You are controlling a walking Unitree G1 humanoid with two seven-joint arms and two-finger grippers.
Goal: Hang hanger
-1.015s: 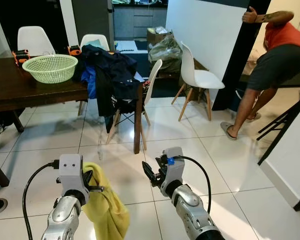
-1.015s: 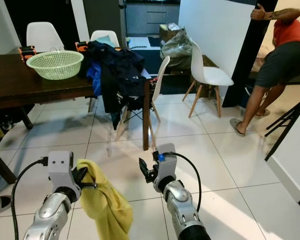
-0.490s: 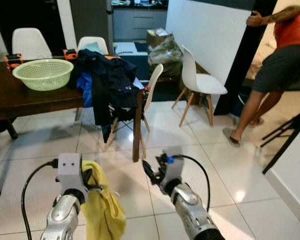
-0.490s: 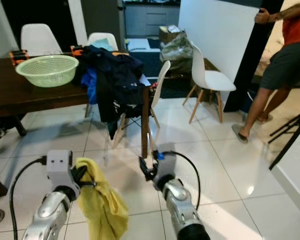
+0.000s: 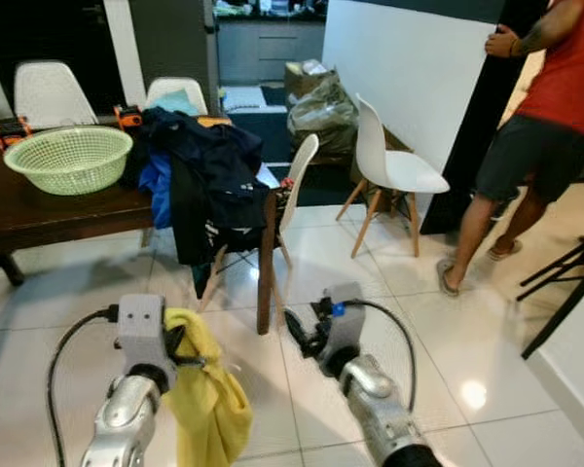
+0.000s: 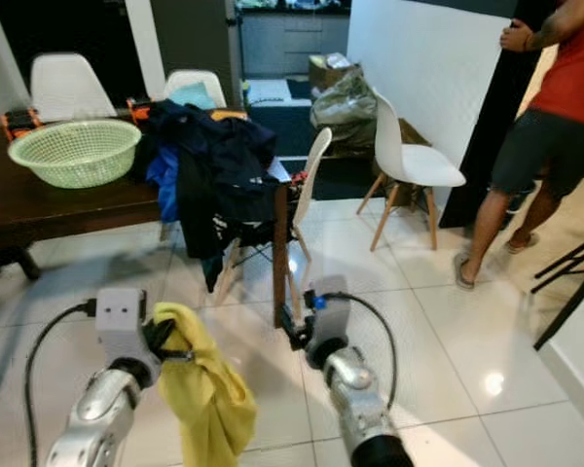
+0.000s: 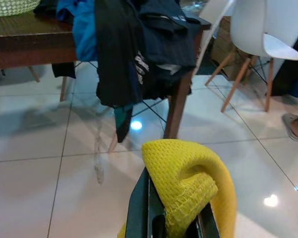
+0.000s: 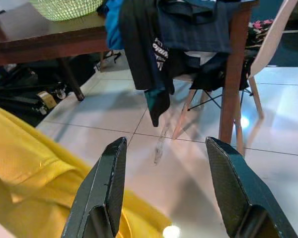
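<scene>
- At the far left, a green basket (image 5: 69,158) sits on the dark wooden surface (image 5: 49,206); its inside looks bare from here, though the view is too shallow to be sure.
- The left pincer (image 5: 178,347) is clenched on a yellow cloth (image 5: 207,409), which bunches between its fingers (image 7: 138,208) and hangs down over the tiled floor (image 5: 263,379).
- No hanger can be made out in the yellow bundle, so I cannot tell whether one is inside the cloth or somewhere else.
- A heap of dark clothes (image 5: 206,180), with some blue among them, drapes over the corner of the surface and a white chair (image 5: 299,170) behind it.
- The right pincer (image 5: 302,334) is released, its fingers (image 8: 107,183) spread with nothing between them, held out beside the cloth.
- Further right stands another white chair (image 5: 389,170), and a person (image 5: 545,126) leans on a dark pillar (image 5: 467,107).
- My judgement: this is the carrying step, with the load in hand and no rail or hook in sight.
- The next move likely calls for walking on to find a hanging place, steering clear of the surface's leg and the person, and keeping the cloth off the floor.
</scene>
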